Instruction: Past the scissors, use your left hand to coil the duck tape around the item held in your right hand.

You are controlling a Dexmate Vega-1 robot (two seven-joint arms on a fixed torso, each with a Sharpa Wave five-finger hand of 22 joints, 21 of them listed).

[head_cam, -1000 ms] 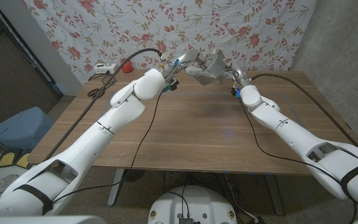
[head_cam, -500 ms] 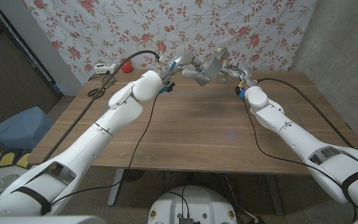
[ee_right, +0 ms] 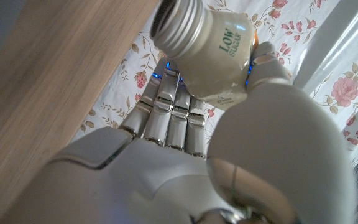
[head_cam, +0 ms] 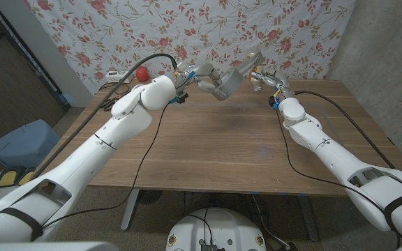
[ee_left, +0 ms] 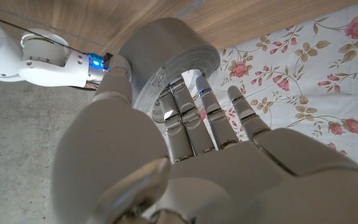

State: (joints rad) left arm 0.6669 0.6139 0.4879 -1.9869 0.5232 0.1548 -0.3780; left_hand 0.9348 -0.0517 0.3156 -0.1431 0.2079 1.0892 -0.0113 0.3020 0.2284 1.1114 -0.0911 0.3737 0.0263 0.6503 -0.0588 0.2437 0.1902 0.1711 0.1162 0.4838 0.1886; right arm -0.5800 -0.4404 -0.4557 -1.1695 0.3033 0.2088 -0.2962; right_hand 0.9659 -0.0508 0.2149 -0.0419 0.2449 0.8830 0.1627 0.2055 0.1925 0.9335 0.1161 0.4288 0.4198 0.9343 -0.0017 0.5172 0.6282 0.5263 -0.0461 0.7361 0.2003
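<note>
My left hand [head_cam: 210, 83] holds the grey duct tape roll [head_cam: 231, 80] in the air over the table's far side. In the left wrist view its fingers [ee_left: 191, 118] reach through the core of the roll [ee_left: 166, 53]. A grey strip of tape [head_cam: 251, 58] runs from the roll up toward my right hand [head_cam: 269, 79]. The right hand [ee_right: 253, 124] grips a small cream bottle [ee_right: 211, 45] labelled "LOW SUGAR", with its threaded neck uncapped. In the head view the bottle [head_cam: 258, 78] is small and partly hidden by the fingers.
The wooden table [head_cam: 222, 153] stretches in front of both hands. At its far left corner lie a red object [head_cam: 141, 73], a white power strip [head_cam: 115, 77] and black cables [head_cam: 110, 97]. A floral cloth [head_cam: 117, 28] hangs behind. A blue bin [head_cam: 16, 143] stands on the floor.
My left hand has drawn the tape roll a little left and down. My right hand has shifted right with the bottle, so the two are farther apart and the strip between them is longer.
</note>
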